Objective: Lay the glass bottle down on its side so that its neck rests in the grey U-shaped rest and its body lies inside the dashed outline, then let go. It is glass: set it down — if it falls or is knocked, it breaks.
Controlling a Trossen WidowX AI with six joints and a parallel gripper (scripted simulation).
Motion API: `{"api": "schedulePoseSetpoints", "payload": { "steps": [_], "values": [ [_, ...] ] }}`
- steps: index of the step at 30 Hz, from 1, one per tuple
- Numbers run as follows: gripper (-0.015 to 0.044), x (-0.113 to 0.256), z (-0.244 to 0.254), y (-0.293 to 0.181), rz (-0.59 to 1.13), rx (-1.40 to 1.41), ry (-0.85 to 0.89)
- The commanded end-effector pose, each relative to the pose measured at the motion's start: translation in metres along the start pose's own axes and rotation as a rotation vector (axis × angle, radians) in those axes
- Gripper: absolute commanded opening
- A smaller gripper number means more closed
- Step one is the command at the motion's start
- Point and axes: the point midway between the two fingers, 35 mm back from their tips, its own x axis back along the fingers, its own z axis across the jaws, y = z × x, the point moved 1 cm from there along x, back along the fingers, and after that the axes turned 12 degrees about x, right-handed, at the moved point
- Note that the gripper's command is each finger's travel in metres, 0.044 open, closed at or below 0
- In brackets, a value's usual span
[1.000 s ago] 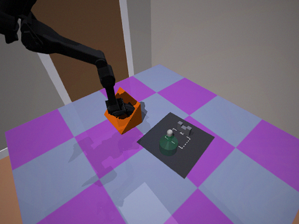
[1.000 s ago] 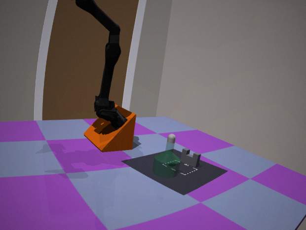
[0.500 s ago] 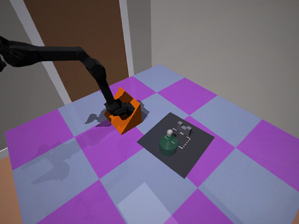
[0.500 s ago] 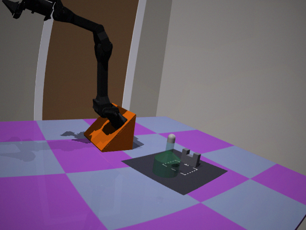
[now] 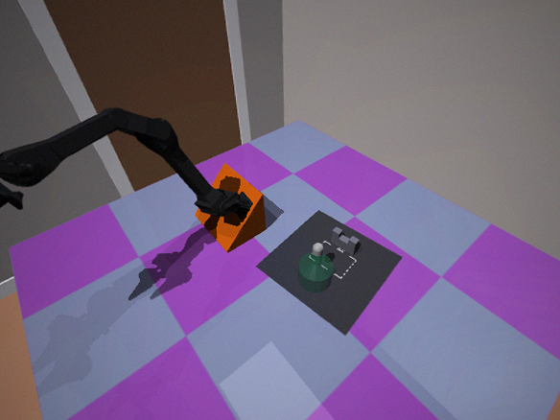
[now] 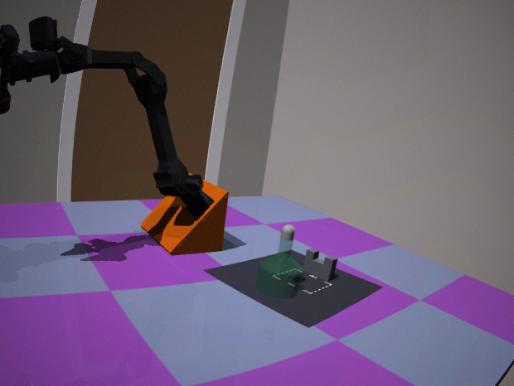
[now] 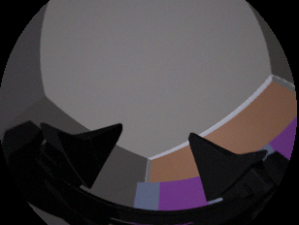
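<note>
I have the claw (image 6: 5,68) (image 7: 156,132) spread wide, with nothing between its fingers; in the exterior view it is partly cut off at the left edge. My arm (image 5: 147,128) (image 6: 159,120) reaches up from the orange wedge (image 5: 253,223) (image 6: 214,234), well apart from the glass bottle (image 5: 314,273) (image 6: 278,277). The bottle stands upright on the dark mat (image 5: 345,317) (image 6: 309,315), its pale-tipped neck pointing up, near the grey U-shaped rest (image 5: 345,242) (image 6: 319,267). From both outside views I see it overlap part of the dashed outline (image 5: 349,268) (image 6: 321,289). The mat lies on the purple-and-blue checkered surface (image 5: 401,312) (image 6: 399,323). My wrist view shows wall, floor and a bit of surface, but no bottle.
</note>
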Motion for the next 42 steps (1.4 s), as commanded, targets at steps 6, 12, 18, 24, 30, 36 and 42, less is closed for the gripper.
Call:
{"api": "schedulePoseSetpoints", "payload": {
  "steps": [6,12,18,24,30,36,42],
  "values": [
    [0.044,-0.01,-0.002,-0.052,0.14,-0.109,-0.008],
    [0.044,-0.014,0.005,-0.136,0.361,-0.21,-0.028],
    [0.044,0.004,0.02,-0.23,0.6,-0.323,-0.101],
    [0.044,0.051,0.042,-0.324,0.85,-0.351,-0.18],
    [0.044,0.125,0.065,-0.401,1.081,-0.302,-0.256],
    [0.044,0.22,0.079,-0.454,1.271,-0.17,-0.307],
    [0.044,0.327,0.076,-0.482,1.394,0.044,-0.313]
  ]
}}
